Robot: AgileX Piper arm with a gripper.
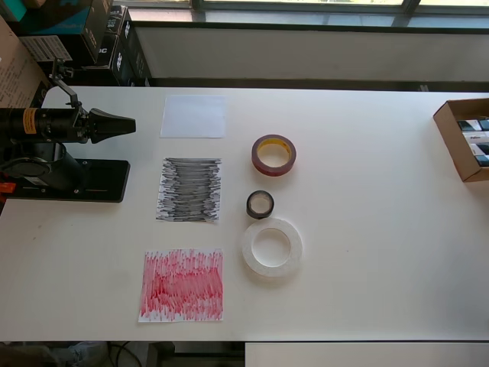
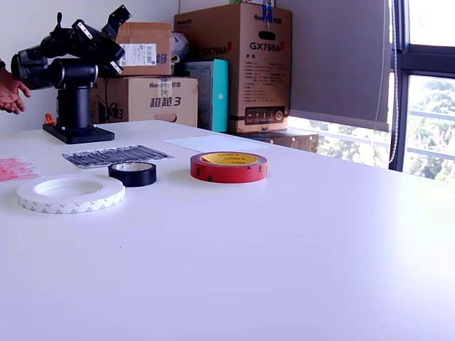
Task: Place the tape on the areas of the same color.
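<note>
Looking down from above, we see the gripper (image 1: 126, 123) raised clear of the white table (image 1: 367, 191), near the overhead view's left edge, above the arm's black base (image 1: 84, 181). From overhead its fingers look drawn together into a dark point; in the exterior view the gripper (image 2: 117, 25) is seen at an angle against cardboard boxes (image 2: 234, 64), and we cannot tell how wide the jaws stand. It holds nothing and touches nothing.

We find three paper sheets in a column in the overhead view: the white sheet (image 1: 194, 116) farthest up, the black sheet (image 1: 189, 189) in the middle, the red sheet (image 1: 182, 284) lowest. To the overhead view's right of them lie the three rolls, all flat on the bare table and none on any sheet. The red roll (image 1: 274, 155) with its yellowish core sits between the levels of the white and black sheets. The black roll (image 1: 260, 204) lies beside the black sheet, apart from it. The white roll (image 1: 272, 247) lies just below the black roll, almost touching it.

A small open box (image 1: 464, 138) rests at the overhead view's right edge. At the exterior view's left edge a person's hand (image 2: 10, 94) shows beside the arm
</note>
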